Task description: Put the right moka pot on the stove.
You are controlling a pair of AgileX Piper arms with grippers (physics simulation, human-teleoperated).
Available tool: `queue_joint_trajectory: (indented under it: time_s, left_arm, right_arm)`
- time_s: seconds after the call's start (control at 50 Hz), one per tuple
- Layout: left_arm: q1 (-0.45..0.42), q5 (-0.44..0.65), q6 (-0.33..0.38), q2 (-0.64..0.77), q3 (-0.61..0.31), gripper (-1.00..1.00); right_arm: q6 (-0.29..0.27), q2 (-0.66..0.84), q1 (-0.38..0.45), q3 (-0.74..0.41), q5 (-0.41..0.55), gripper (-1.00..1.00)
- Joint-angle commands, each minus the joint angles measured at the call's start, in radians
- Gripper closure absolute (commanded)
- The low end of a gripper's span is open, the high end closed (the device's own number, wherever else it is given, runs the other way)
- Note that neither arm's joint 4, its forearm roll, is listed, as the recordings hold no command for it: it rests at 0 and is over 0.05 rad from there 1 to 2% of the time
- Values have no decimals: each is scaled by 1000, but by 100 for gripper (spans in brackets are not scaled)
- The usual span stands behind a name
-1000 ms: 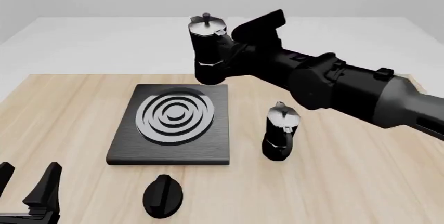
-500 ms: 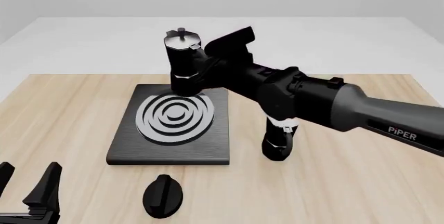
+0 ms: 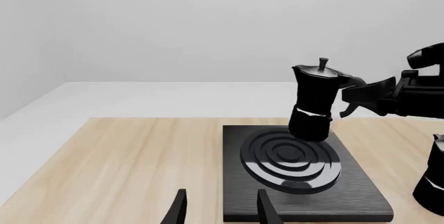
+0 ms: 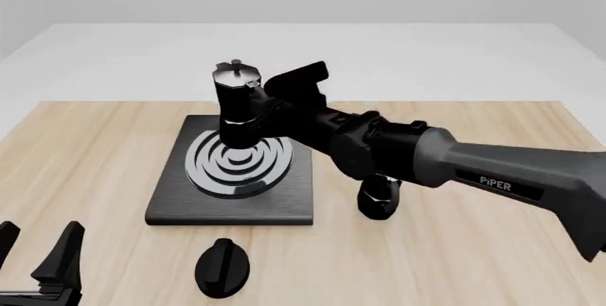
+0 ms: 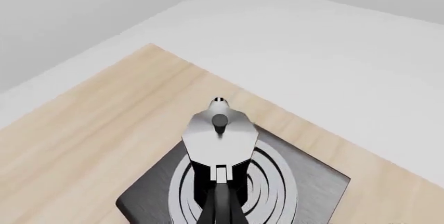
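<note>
My right gripper (image 4: 272, 109) is shut on the handle of the right moka pot (image 4: 237, 104), a black faceted pot with a silver lid. It holds the pot roughly upright, low over the far part of the silver burner rings of the stove (image 4: 187, 203). Whether the base touches the rings cannot be told. The left wrist view shows the pot (image 3: 313, 102) over the stove (image 3: 350, 195), and the right wrist view looks down on its lid (image 5: 220, 133) above the stove (image 5: 149, 203). My left gripper (image 4: 36, 250) is open and empty at the near left corner.
The second moka pot (image 4: 379, 199) stands on the wooden table just right of the stove, mostly hidden behind my right arm; it also shows in the left wrist view (image 3: 433, 182). A small black oval knob (image 4: 223, 267) lies in front of the stove.
My right gripper has carried the pot leftward and down, from beyond the stove's far right corner to low over the burner rings. The left arm has not moved.
</note>
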Motion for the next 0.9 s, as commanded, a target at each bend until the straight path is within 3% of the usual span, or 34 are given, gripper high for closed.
queue_joint_trajectory:
  time_s: [0.02, 0.38, 0.9]
  left_arm:
    - [0, 0, 0, 0, 0, -100]
    - [0, 0, 0, 0, 0, -100]
    - [0, 0, 0, 0, 0, -100]
  right_arm:
    - [20, 34, 13, -43, -26, 100]
    - [-26, 143, 8, -129, 1, 100]
    - [-26, 212, 8, -158, -17, 100]
